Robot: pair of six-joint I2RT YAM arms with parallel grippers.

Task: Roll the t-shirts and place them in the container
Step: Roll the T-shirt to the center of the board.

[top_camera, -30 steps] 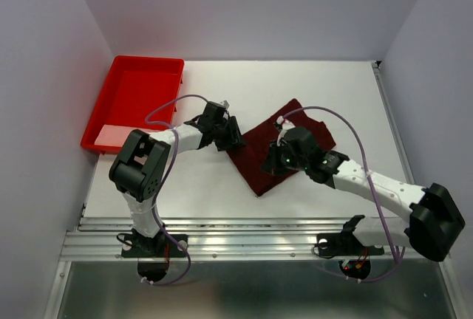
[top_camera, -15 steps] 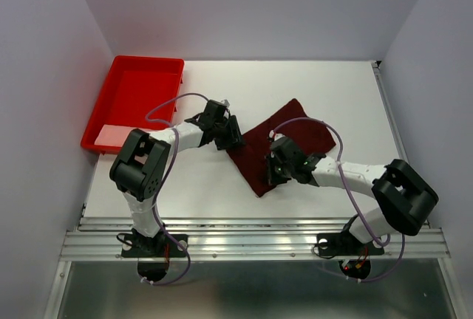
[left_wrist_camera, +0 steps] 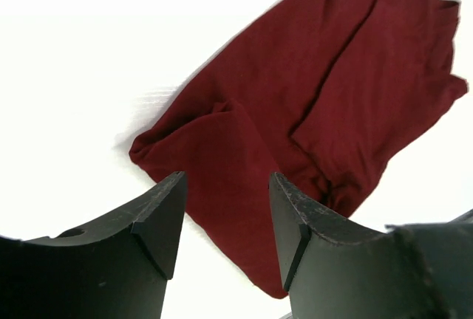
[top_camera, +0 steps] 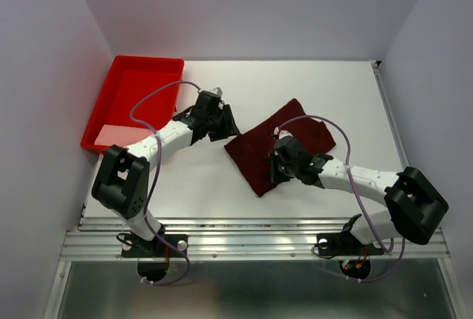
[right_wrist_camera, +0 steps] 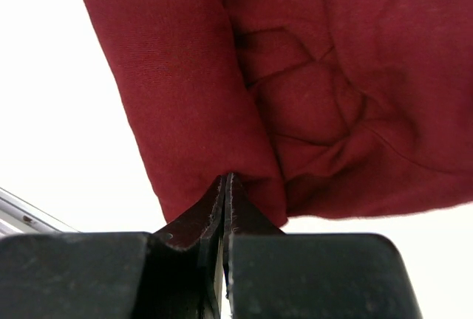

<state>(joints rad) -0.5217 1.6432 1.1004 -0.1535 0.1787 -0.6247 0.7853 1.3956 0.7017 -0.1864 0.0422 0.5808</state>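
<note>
Lying on the white counter (top_camera: 295, 83), right of its middle, is the dark maroon-red soft cloth t-shirt (top_camera: 250, 158), folded into a rough slanted oblong with one corner towards the near edge and another towards the far right. Creases and a raised fold run along its length in the left wrist view.

The right end effector (right_wrist_camera: 225, 179) is down on the shirt's near-left part, its two black fingers pressed flat together. Their tips meet right at the lower edge of a thick fold of cloth; whether any fabric is pinched between them cannot be told.

The left end effector (left_wrist_camera: 225, 179) is just beside the shirt's left corner, over bare counter, with its fingers standing apart and nothing between them. Through that gap its wrist camera sees the shirt's rumpled corner.

A bright red rigid plastic tray (top_camera: 137, 94) sits at the counter's far left, well apart from the shirt.
</note>
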